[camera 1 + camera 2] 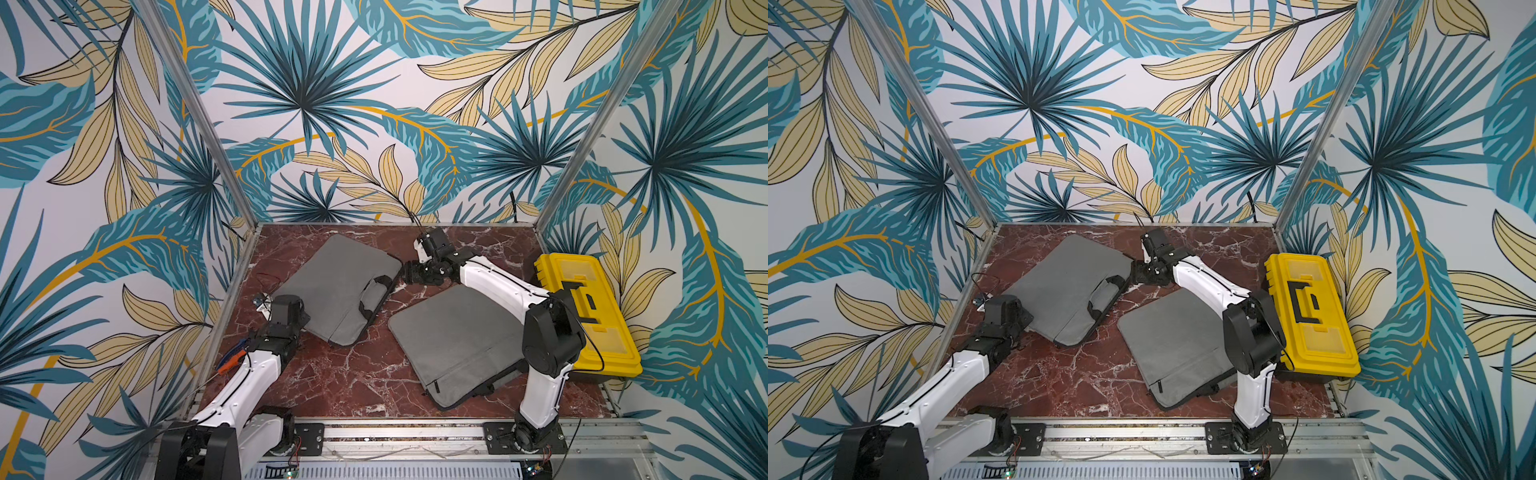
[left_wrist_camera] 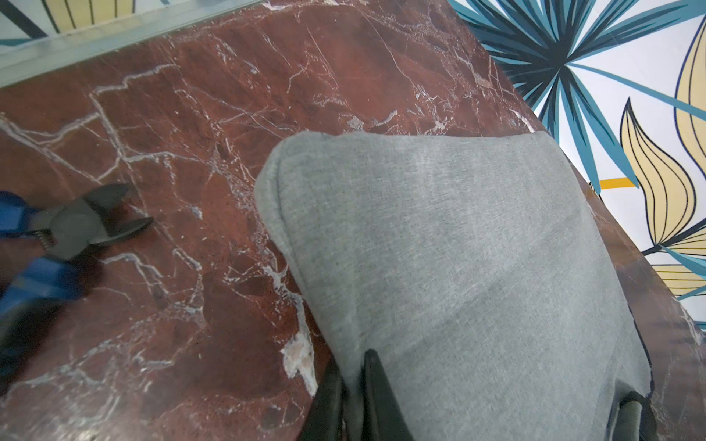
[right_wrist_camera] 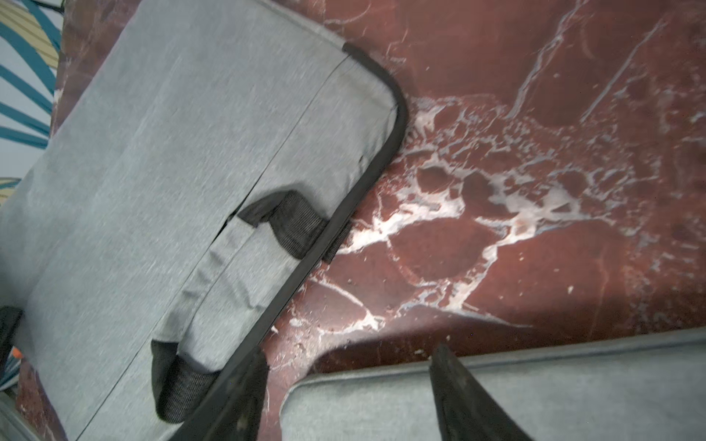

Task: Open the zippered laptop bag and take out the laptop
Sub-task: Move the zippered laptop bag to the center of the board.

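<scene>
Laptop bag (image 1: 332, 282): grey woven fabric with black trim along one long edge. A grey handle (image 3: 282, 221) with black webbing ends is folded flat on its top face. The bag lies flat and askew on the table's (image 1: 353, 374) far-left part, and its visible edge looks closed.

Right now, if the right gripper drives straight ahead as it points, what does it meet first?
Probably the black edge of the handled laptop bag; the right gripper, jaws open, points at it over the marble table. Depth is unclear.
</scene>
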